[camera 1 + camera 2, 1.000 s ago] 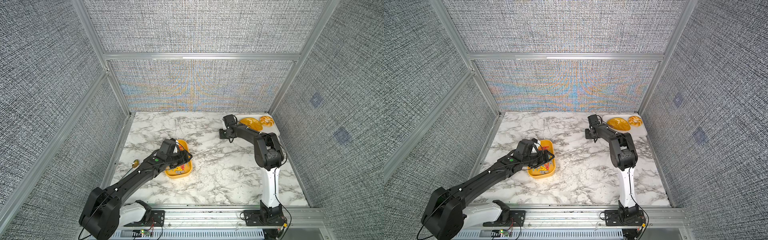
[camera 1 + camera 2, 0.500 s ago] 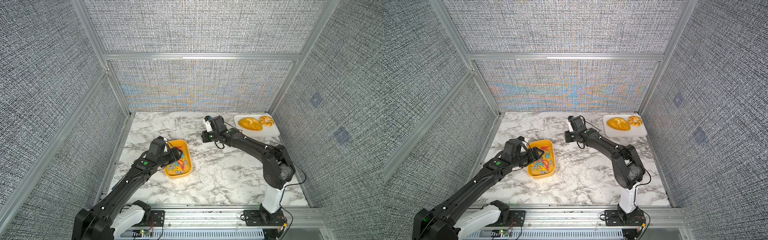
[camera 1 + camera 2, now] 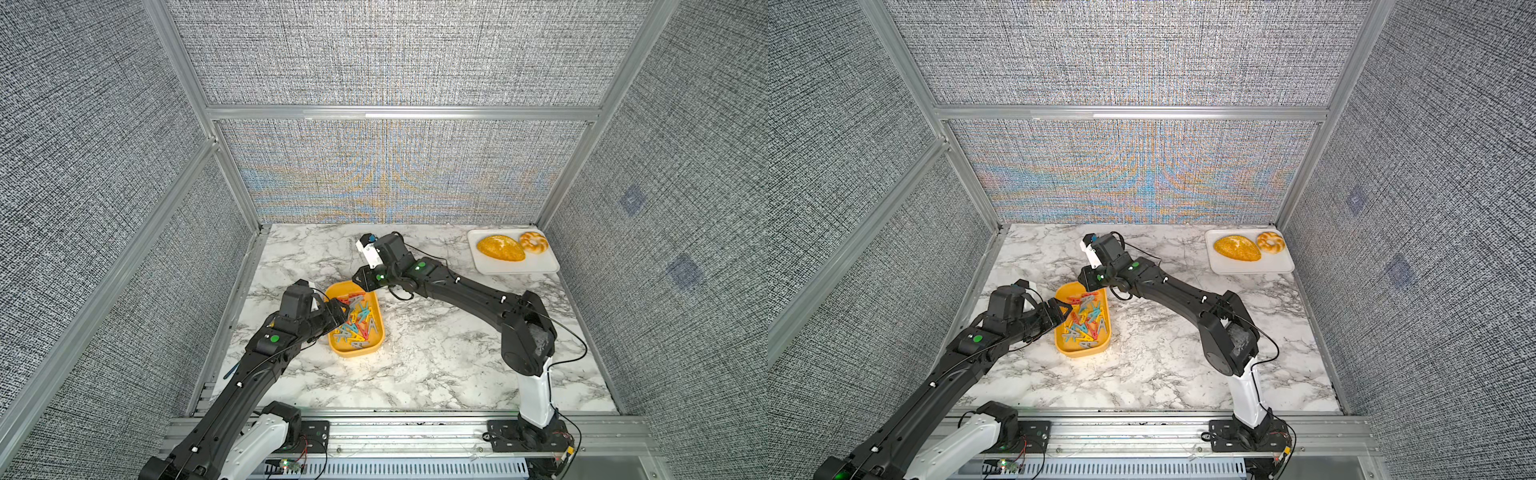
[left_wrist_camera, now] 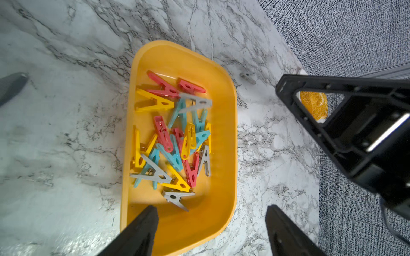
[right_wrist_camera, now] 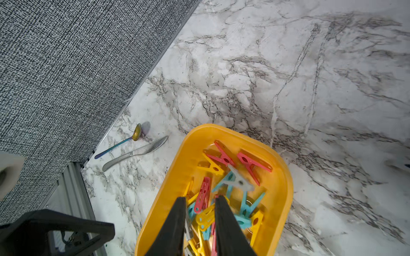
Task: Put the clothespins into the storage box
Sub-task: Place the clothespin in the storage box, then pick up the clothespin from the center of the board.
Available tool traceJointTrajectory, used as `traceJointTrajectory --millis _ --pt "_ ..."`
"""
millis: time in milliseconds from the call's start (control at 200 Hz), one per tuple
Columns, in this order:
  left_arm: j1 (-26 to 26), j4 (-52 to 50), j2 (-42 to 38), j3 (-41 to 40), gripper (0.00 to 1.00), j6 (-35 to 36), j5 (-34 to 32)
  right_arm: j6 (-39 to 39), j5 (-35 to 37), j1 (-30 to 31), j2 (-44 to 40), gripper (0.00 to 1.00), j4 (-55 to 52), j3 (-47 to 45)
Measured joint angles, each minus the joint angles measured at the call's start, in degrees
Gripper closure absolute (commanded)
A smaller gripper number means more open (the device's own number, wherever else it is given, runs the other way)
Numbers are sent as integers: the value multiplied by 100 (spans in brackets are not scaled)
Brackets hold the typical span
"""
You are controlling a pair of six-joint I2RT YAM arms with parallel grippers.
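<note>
Right gripper (image 5: 200,221) hangs over the yellow box (image 5: 286,192), jaws slightly apart, apparently dropping a grey clothespin (image 5: 238,180); left gripper (image 4: 210,230) gapes empty; next, likely the stray clip (image 4: 248,76) outside.

Bright, even overhead light; soft short shadows under arms on marble surface (image 3: 436,365). Moiré rainbow bands on far wall mesh in both top views. Wrist views: glare patches on marble, one grey clothespin (image 5: 238,180) motion-blurred, edges stretched.
</note>
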Motion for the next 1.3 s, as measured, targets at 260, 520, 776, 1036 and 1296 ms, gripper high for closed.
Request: traceJointTrajectory --millis 260,520,776,1036,1296 --pt "4 15 188 7 18 4 144 -7 260 -284 -214 71 -59 79" --pt "4 251 634 168 19 76 457 -37 577 -1062 -118 71 -144 4" --pt "4 413 957 199 19 125 592 -87 813 -1668 658 72 -356 358" --pt "4 627 1228 184 20 136 695 116 894 -1818 1506 71 -446 951" --pt "4 761 1342 144 20 177 708 345 839 -1818 2135 69 -474 1375"
